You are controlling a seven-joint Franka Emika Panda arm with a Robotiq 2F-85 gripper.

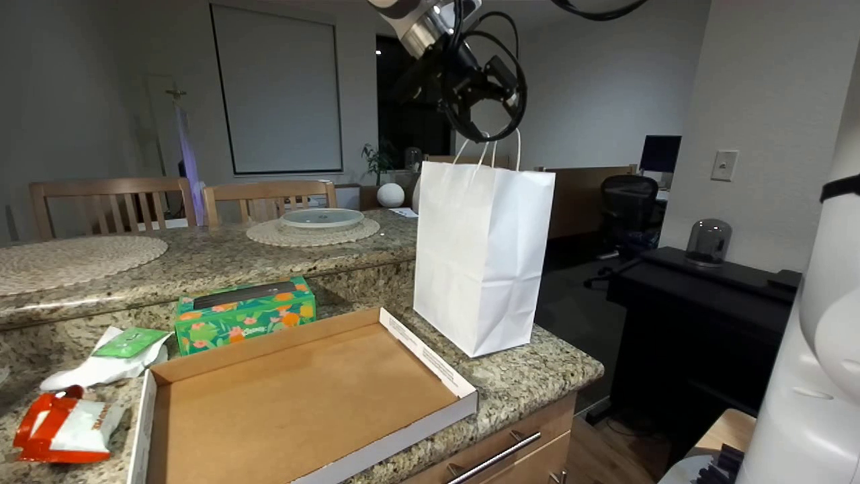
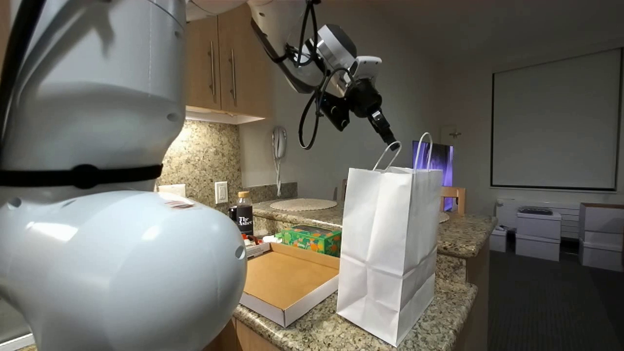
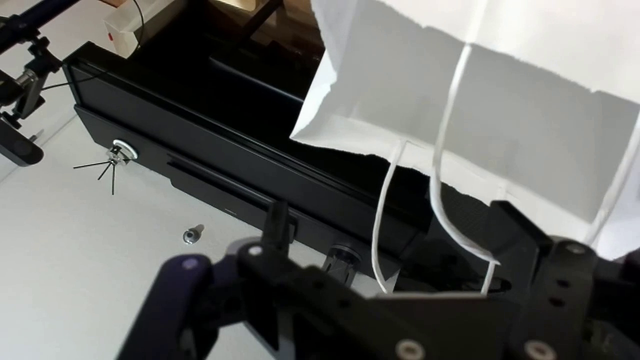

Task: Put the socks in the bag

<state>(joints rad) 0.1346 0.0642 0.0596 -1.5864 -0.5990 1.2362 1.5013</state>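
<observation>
My gripper (image 3: 390, 215) hangs just above the white bag (image 1: 460, 255), jaws spread wide. In the wrist view the bag's loop handles (image 3: 436, 175) show between them; whether they touch me I cannot tell. The bag stands upright on the counter (image 1: 564, 366), right of the shallow brown tray (image 1: 302, 396) in both exterior views. Along the tray's far edge sits a green tissue box (image 1: 245, 323). In an exterior view, a dark bundle (image 1: 720, 465) at the near right is too cropped to name.
</observation>
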